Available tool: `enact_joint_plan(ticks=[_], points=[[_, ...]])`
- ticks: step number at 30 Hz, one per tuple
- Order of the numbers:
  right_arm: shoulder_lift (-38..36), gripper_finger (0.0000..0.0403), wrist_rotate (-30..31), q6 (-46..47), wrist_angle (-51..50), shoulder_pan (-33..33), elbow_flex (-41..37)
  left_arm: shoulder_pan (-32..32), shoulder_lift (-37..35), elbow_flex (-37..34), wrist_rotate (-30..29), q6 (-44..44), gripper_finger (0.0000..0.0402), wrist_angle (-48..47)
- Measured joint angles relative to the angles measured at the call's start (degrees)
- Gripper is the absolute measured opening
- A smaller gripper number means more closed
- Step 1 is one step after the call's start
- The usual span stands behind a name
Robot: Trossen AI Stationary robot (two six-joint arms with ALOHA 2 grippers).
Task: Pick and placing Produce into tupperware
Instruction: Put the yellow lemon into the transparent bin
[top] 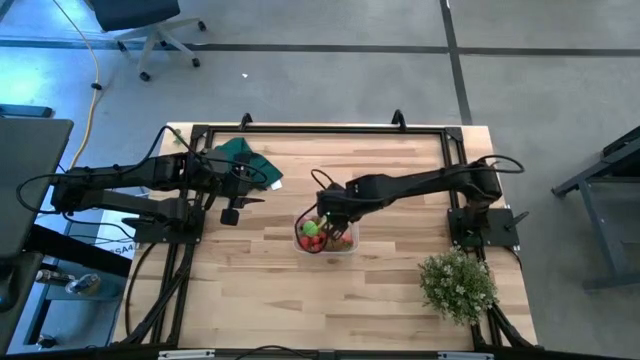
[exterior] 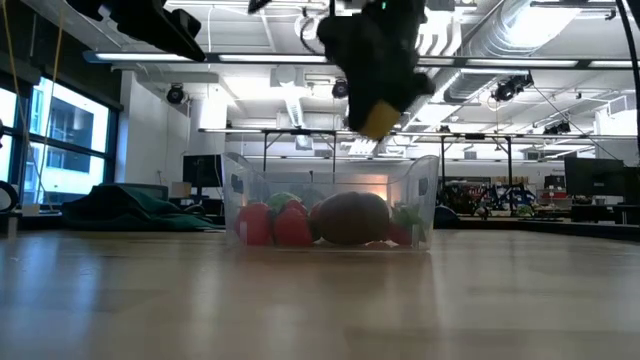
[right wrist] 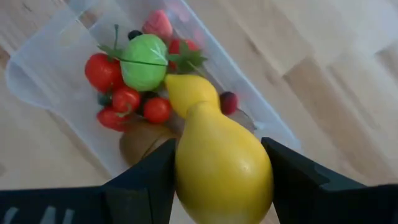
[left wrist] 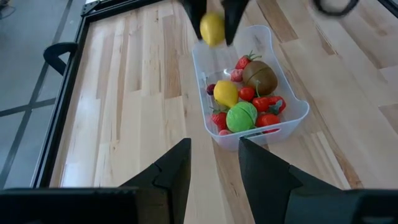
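Observation:
The clear tub (top: 345, 246) stands on the wooden table near its middle. It holds several toy pieces: a green round one (left wrist: 241, 116), a brown one (left wrist: 259, 76), a yellow one (left wrist: 225, 93) and red ones (right wrist: 102, 70). My right gripper (top: 330, 212) hangs over the tub's far end, shut on a yellow toy fruit (right wrist: 221, 167). The fruit also shows in the low view (exterior: 378, 120) and in the left wrist view (left wrist: 212, 29). My left gripper (left wrist: 214, 168) is open and empty, to the left of the tub (top: 236, 207). My right gripper pinches the yellow fruit by its two opposite sides (right wrist: 183, 171) between its two fingers. The fingers come from above, pointing down. The fruit is lifted clear and sits above the tub's rim (exterior: 330, 160), its narrower end (right wrist: 200, 113) toward the tub.
A dark green cloth (top: 245, 160) lies at the table's far left, beside the left arm. A bushy pale-green plant (top: 458, 285) stands at the near right. Bare wood lies in front of the tub and to its left.

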Motion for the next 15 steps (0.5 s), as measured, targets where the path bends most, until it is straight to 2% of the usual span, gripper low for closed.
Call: enact_joint_plan(ticks=[7,15], points=[[0.0,0.0189,-3.2,0.8,12.3,-1.2,-10.6,0.0,0.0,0.0,0.0,0.0,0.0122,0.0],[0.6,0.0189,-6.0,-1.8,17.8,-1.2,-14.6,0.0,0.0,0.0,0.0,0.0,0.0122,0.0]])
